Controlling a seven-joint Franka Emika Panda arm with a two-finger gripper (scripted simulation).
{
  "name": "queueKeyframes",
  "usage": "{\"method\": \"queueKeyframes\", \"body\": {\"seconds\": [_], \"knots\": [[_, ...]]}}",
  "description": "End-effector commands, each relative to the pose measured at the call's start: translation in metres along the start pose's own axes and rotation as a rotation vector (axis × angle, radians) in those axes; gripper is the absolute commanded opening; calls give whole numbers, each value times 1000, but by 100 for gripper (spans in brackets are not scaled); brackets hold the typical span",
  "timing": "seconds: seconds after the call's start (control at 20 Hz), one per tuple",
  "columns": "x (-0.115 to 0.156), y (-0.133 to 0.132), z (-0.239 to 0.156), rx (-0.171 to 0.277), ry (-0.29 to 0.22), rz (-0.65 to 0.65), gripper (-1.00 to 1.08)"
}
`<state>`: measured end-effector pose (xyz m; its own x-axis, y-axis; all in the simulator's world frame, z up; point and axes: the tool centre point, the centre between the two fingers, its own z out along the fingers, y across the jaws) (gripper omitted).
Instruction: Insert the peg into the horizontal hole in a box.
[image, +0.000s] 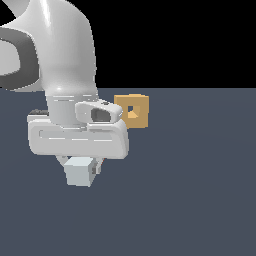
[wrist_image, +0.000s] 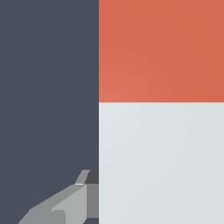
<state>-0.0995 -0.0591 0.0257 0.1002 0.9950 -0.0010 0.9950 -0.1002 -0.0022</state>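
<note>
The peg (image: 79, 172) sits between my fingers under the hand, its pale grey-white end facing the exterior camera. In the wrist view the peg (wrist_image: 161, 157) fills much of the picture, pale grey-white with its red-orange end (wrist_image: 161, 50) further along. My gripper (image: 80, 167) is shut on the pale part. One finger (wrist_image: 65, 203) shows beside the peg; the other is hidden behind it. The tan box (image: 133, 111) stands on the floor beyond the hand, toward the exterior view's right. Its small square hole (image: 131, 110) faces the camera. The hand covers the box's left edge.
The white arm and hand (image: 75, 135) fill the exterior view's upper left. The dark grey-blue floor (image: 200, 190) stretches to the exterior view's right and front. The background above it is black.
</note>
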Motion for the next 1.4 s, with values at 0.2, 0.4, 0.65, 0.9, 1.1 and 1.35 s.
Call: {"method": "queueKeyframes", "body": {"seconds": [0.2, 0.4, 0.65, 0.9, 1.1, 1.35], "knots": [[30, 21, -9, -3, 0, -40, -100], [59, 39, -16, -3, 0, -76, -100], [105, 66, -27, -3, 0, -131, -100], [151, 90, -38, -3, 0, -187, -100], [183, 105, -45, -3, 0, -225, -100], [211, 118, -51, -3, 0, -258, -100]]}}
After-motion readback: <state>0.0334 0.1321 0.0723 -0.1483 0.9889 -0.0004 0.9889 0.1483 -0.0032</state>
